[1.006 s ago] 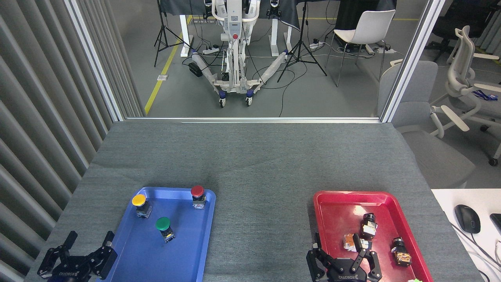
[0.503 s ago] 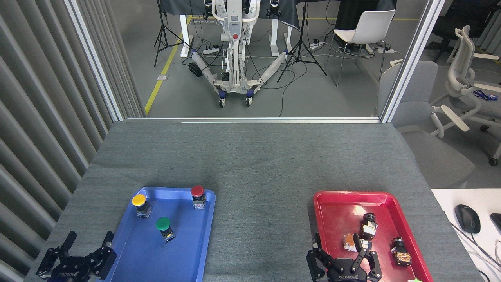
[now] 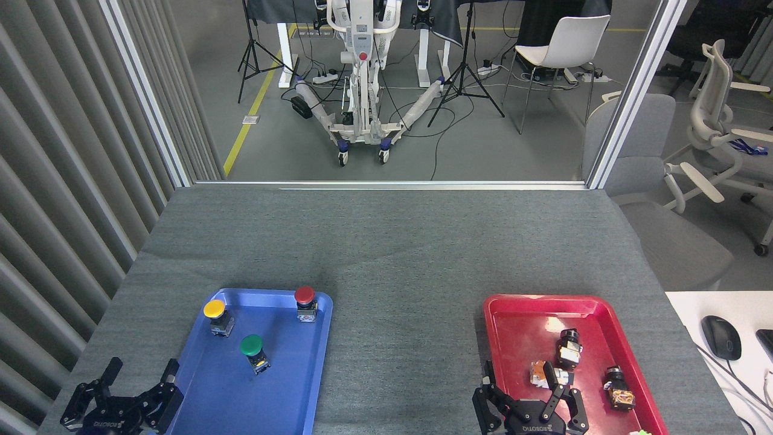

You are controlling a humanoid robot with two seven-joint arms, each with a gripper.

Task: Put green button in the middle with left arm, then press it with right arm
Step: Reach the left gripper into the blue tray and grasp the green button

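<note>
Green button (image 3: 252,346) stands in blue tray (image 3: 302,399), apart from seemingly empty, spread left hand (image 3: 124,396).

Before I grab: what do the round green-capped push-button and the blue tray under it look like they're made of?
Green button: cap looks like smooth moulded plastic with an even colour; body black with silver, possibly metal parts. Blue tray: likely glossy hard plastic, with rounded corners and a soft sheen.

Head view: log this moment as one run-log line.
stage: before pickup | green button: upright in blue tray | left gripper: open, empty | right gripper: open, empty | middle: bare
</note>
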